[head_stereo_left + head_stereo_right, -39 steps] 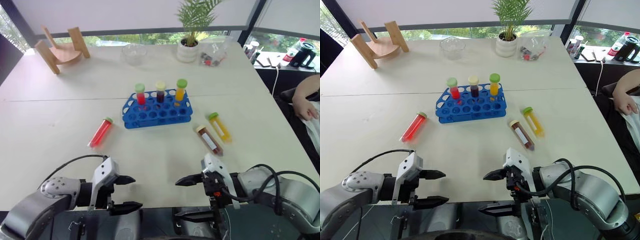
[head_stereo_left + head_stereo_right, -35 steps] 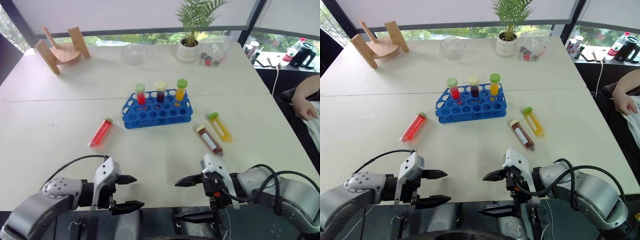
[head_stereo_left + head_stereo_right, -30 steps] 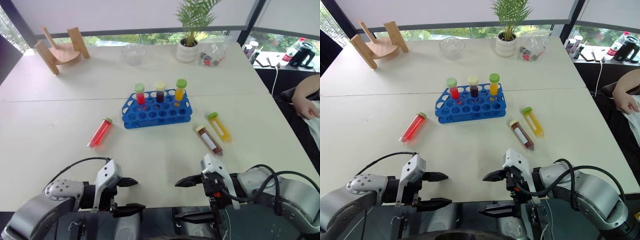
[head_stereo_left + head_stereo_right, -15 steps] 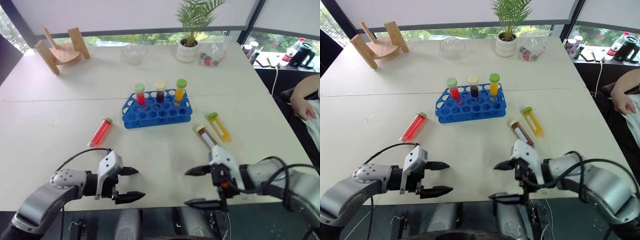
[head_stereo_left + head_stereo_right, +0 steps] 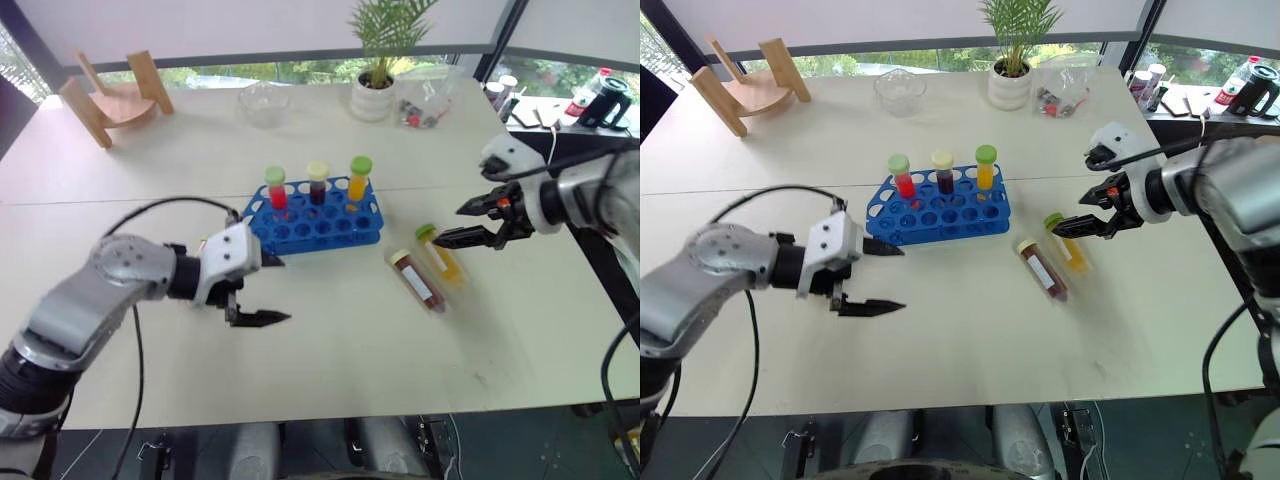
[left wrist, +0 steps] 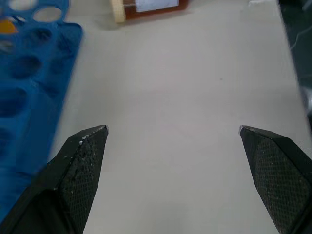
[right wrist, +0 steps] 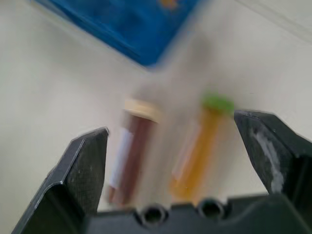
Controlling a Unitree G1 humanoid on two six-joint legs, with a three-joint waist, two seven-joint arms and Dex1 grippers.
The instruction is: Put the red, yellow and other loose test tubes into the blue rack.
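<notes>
Three tubes are standing in the blue rack (image 5: 315, 222); the yellow tube (image 5: 440, 255) and brown tube (image 5: 417, 281) are lying loose on the surface (image 5: 330, 340), and both the left pincer (image 5: 262, 290) and right pincer (image 5: 462, 225) are hanging open, empty.

Blue rack (image 5: 315, 225); seemingly brown tube (image 5: 418, 282)

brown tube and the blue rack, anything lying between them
No. In the left eye view the brown tube lies on the table right of the blue rack, and only bare tabletop separates them. The yellow tube lies on its far side.
</notes>
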